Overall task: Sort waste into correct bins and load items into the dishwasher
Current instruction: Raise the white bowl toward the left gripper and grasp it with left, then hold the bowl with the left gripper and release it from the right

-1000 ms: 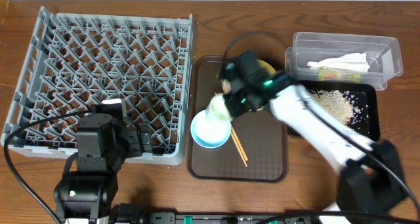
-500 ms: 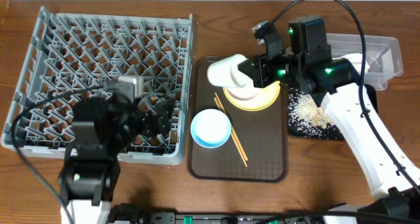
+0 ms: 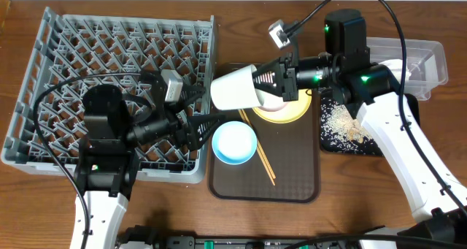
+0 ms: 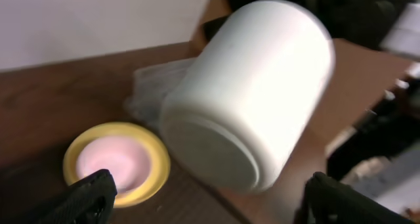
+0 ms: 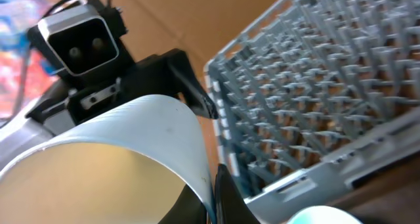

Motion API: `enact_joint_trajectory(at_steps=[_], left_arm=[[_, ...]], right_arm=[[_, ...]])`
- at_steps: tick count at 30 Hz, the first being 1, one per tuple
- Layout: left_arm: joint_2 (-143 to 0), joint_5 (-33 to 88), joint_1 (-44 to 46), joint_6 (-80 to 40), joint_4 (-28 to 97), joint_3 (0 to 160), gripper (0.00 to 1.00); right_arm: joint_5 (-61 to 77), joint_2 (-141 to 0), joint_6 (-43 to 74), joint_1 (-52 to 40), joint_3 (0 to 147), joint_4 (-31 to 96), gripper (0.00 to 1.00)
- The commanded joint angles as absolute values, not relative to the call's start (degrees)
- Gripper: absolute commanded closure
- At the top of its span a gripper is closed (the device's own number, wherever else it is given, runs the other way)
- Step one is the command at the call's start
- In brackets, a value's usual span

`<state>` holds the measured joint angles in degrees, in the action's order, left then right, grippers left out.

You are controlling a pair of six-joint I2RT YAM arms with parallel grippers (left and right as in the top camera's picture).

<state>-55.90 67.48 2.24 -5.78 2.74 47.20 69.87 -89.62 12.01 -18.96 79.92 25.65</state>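
- Overhead: my right pincer [image 3: 266, 86] is clenched on the white bowl [image 3: 235, 90], tipped sideways above the brown tray's [image 3: 292, 183] far-left corner, beside the grey rack [image 3: 109, 52]. My left pincer [image 3: 211, 125] is released, just near of the bowl.
- Left wrist: the bowl's base faces me, with the yellow plate [image 4: 149, 184] to its left.
- Right wrist: my fingers pinch the bowl's rim.

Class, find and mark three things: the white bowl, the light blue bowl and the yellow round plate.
white bowl [image 3: 235, 90], overhead view, on its outer side wall.
light blue bowl [image 3: 234, 142], overhead view, on its inside bottom.
yellow round plate [image 3: 290, 112], overhead view, on its lower right rim.
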Motion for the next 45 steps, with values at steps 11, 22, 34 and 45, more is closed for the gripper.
enact_joint_trajectory(at_steps=[11,22,34,45], left_arm=[[-55.9,79.1,2.0,-5.9,-3.4,47.9,0.05],[-55.9,79.1,2.0,-5.9,-3.6,47.9,0.10],[-55.9,79.1,2.0,-5.9,-3.6,47.9,0.16],[-55.9,80.9,2.0,-6.3,-4.0,47.9,0.18]], right_arm=[[80.2,-89.7,14.4,-22.3,80.1,25.5,0.99],[80.2,-89.7,14.6,-25.2,80.1,25.5,0.99],[80.2,-89.7,14.8,-25.2,80.1,26.6,0.99],[80.0,-89.7,14.8,-25.2,80.1,26.6,0.99]])
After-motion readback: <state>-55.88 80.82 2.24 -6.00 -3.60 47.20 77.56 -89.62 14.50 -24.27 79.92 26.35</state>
